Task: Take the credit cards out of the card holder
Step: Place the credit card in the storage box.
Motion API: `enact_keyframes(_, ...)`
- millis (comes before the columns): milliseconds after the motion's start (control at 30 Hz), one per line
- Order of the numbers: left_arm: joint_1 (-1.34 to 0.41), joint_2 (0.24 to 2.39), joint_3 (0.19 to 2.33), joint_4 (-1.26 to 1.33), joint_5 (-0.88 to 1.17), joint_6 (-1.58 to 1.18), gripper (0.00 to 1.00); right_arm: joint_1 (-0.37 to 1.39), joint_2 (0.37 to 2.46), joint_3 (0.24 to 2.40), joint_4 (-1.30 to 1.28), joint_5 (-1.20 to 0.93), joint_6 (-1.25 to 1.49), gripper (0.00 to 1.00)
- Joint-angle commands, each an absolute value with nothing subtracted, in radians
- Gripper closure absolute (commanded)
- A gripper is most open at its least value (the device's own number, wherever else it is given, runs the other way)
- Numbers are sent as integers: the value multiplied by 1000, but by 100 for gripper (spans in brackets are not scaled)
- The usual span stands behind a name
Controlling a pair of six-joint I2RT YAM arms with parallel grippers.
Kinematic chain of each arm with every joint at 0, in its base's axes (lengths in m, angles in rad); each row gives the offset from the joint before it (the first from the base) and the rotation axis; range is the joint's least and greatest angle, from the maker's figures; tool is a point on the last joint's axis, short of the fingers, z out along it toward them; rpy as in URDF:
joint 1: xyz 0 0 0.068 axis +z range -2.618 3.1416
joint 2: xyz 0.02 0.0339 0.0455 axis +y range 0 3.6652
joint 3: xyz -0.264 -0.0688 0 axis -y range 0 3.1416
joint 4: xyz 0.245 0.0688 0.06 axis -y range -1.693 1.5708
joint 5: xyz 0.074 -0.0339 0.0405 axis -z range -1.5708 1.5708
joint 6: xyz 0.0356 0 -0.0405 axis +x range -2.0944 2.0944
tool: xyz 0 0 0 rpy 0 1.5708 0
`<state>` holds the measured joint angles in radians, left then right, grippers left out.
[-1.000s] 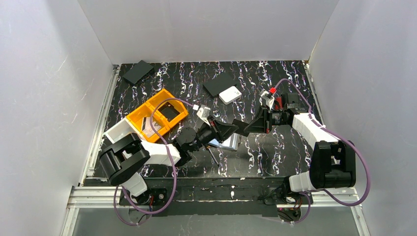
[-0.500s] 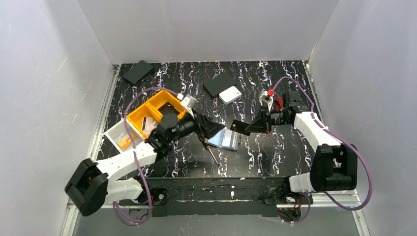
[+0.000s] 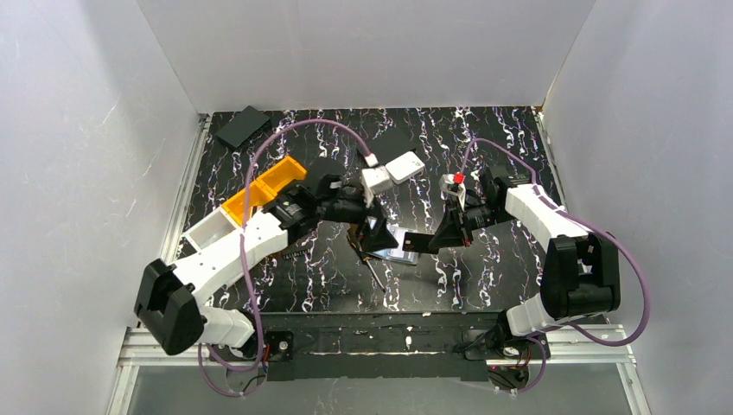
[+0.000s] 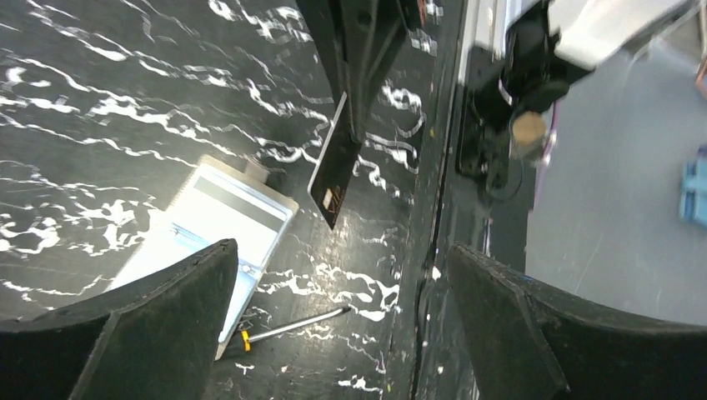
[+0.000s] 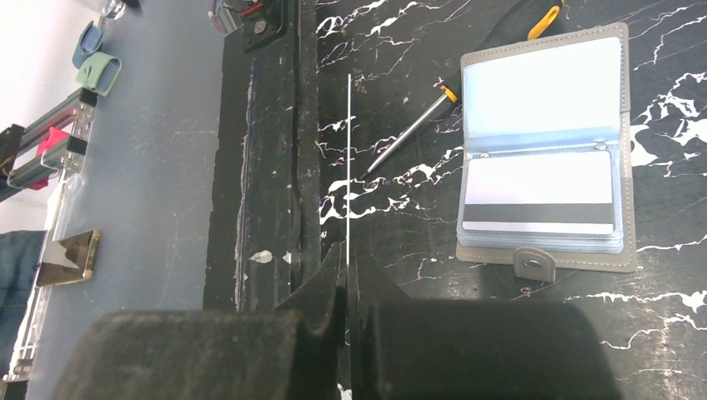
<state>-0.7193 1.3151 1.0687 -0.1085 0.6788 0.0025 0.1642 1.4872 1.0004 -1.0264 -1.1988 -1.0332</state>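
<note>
Grips one credit card (image 5: 348, 158) edge-on in the right pincer (image 5: 346, 267), shut on it, clear of the card holder (image 5: 627, 167). Leaves that holder open flat on the surface (image 3: 484, 138), a striped card (image 5: 538, 200) in the half by its snap tab (image 5: 534, 262), long axis parallel to the right pincer's reach, just beside it. Favours the left pincer (image 4: 342, 250), probably: spread wide, empty, directly above.

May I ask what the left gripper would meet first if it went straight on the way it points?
Probably the dark credit card pinched in the right gripper, right ahead of the open left gripper; depth is unclear, so otherwise the table beside the card holder.
</note>
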Motion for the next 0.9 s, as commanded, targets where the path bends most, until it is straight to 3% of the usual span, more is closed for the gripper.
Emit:
enact_keyframes(0,-808,1370,1126,-164,640,162,7,179,1499,1045,-1093,-1199,-1105,99)
enact_keyframes(133,-827,1438,1154,-95,652,148,21,191,1509,1055,-1116,-1197,-1127,99)
enact_keyframes(633,-871,1620,1234,-73,732,101,51,198,1514,1062,-1128,-1198,-1135,99)
enact_keyframes(767,-873,1635,1251,-92,726,104,66,199,1518,1062,-1128,-1196,-1135,99)
enact_keyframes(867,-874,1648,1267,-110,731,106,85,199,1519,1062,-1128,-1195,-1134,99)
